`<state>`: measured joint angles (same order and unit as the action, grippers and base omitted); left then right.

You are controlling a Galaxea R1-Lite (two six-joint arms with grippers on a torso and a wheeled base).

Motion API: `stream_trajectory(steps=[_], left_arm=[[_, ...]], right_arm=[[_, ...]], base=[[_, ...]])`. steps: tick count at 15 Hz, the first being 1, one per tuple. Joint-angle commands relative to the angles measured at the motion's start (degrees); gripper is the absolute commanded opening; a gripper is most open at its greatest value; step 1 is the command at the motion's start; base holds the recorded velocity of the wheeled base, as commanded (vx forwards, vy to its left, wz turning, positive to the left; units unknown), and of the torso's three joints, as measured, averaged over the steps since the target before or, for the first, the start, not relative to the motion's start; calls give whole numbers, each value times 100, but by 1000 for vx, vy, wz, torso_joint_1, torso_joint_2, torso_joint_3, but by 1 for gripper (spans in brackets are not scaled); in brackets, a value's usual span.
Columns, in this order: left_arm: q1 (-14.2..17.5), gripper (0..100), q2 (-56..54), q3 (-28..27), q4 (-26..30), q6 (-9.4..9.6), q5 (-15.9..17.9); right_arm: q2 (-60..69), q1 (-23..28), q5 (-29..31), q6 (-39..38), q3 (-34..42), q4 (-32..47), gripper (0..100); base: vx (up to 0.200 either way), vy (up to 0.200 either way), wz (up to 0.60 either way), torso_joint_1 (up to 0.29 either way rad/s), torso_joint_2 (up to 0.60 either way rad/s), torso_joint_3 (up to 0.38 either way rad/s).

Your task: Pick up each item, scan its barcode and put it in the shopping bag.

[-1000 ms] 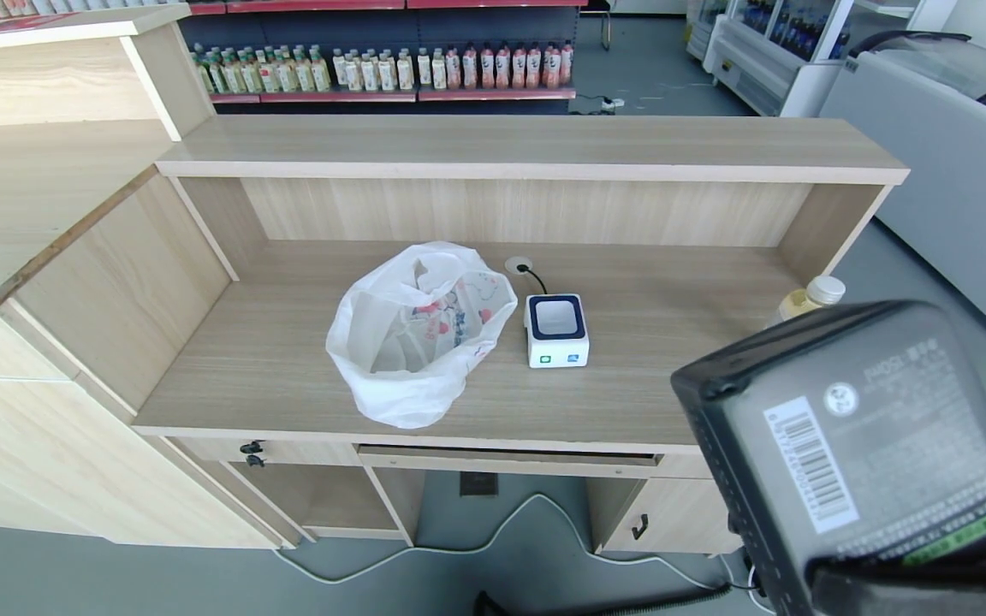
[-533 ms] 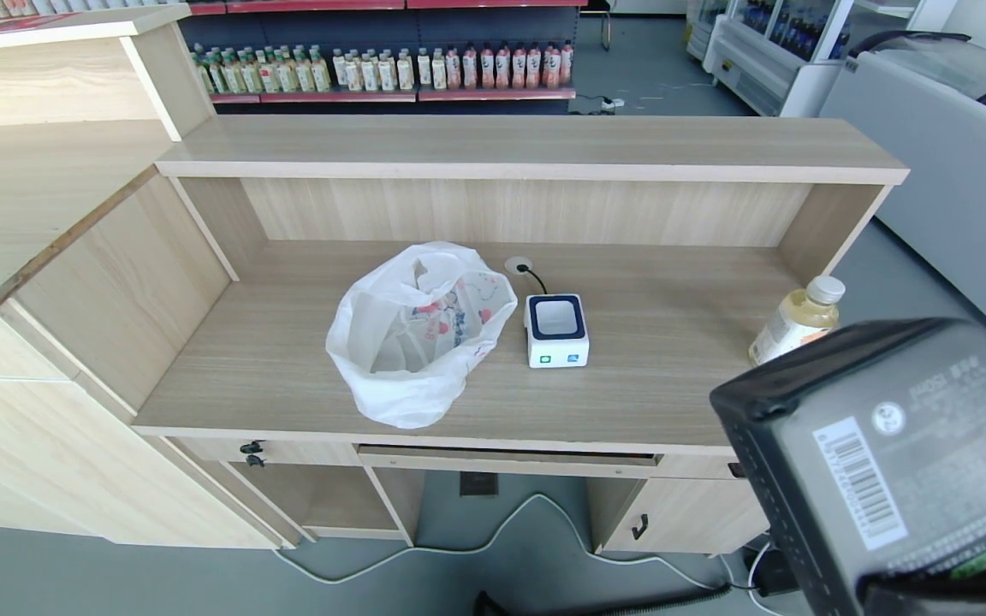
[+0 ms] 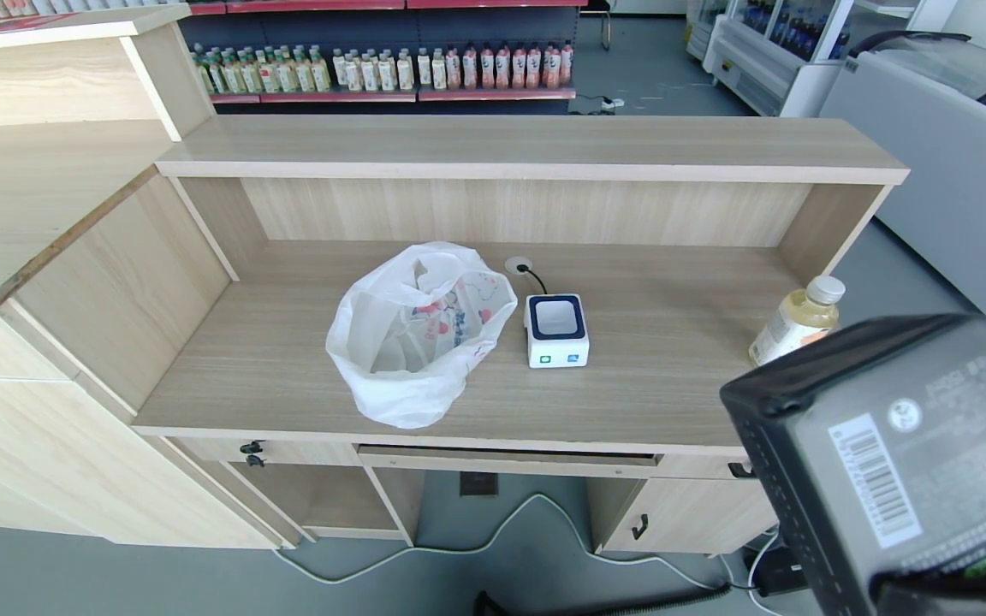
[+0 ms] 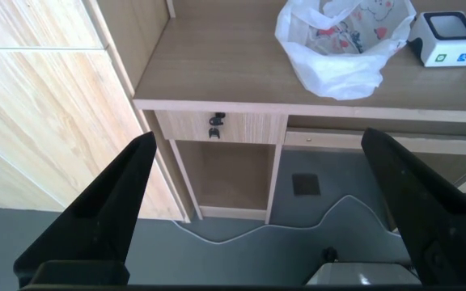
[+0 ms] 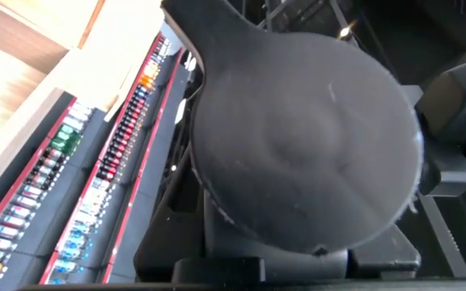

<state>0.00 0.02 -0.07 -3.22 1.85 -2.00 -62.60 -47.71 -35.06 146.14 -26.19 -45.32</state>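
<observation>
The right gripper (image 5: 307, 166) grasps the black pack (image 3: 895, 445). The pack is in the air, right of the scanner (image 3: 556, 329) and nearer to the robot, with its barcode label upward. The shopping bag (image 3: 412, 338) lies just left of the scanner, and a bottle (image 3: 797, 323) stands well to its right. The left gripper (image 4: 257, 145) is released, with its fingers wide apart.

The bench (image 3: 656, 342) is carrying three things — one white shopping bag (image 3: 416, 334), one scanner (image 3: 555, 329) and one pale bottle (image 3: 797, 323). One black packet (image 3: 964, 462) is hanging at the near right, showing one barcode label (image 3: 884, 479). On the far shelf (image 3: 493, 95) one row of bottles (image 3: 390, 70) is standing — too many to count.
</observation>
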Motion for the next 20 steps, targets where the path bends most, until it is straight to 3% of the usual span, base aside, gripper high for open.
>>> stream_trajectory(steps=[1, 7, 8, 11, 12, 14, 16, 18, 20], left_arm=[[0, 100, -2, -1, -3, -1, -2], [0, 100, -2, -1, -3, -1, -2], [0, 100, -2, -1, -3, -1, -2], [0, 100, -2, 7, -3, -1, -2], [0, 100, -2, -1, -3, -1, -2], [0, 100, -2, -1, -3, -1, -2], [0, 100, -2, -1, -3, -1, -2], [0, 100, -2, -1, -3, -1, -2], [0, 100, -2, -1, -3, -10, -2]], right_arm=[[-16, -10, -1, 11, -1, 6, 0], [20, 43, 8, 55, -27, 208, 0], [20, 368, 61, -358, -132, 164, 0], [-174, 2126, 1107, -4076, -27, 208, 0], [-332, 2864, 1151, -5781, 70, 173, 0], [-51, 4393, 1203, -6950, 61, 279, 0], [345, 5404, 1247, -7996, 78, 1307, 0], [767, 5773, 1555, -8919, 96, 2063, 0], [942, 5791, 2065, -9850, 105, 2221, 0]], base=[[0, 0, 0, 0, 0, 0], [0, 0, 0, 0, 0, 0], [0, 0, 0, 0, 0, 0], [0, 0, 0, 0, 0, 0], [0, 0, 0, 0, 0, 0], [0, 0, 0, 0, 0, 0], [0, 0, 0, 0, 0, 0], [0, 0, 0, 0, 0, 0], [0, 0, 0, 0, 0, 0]])
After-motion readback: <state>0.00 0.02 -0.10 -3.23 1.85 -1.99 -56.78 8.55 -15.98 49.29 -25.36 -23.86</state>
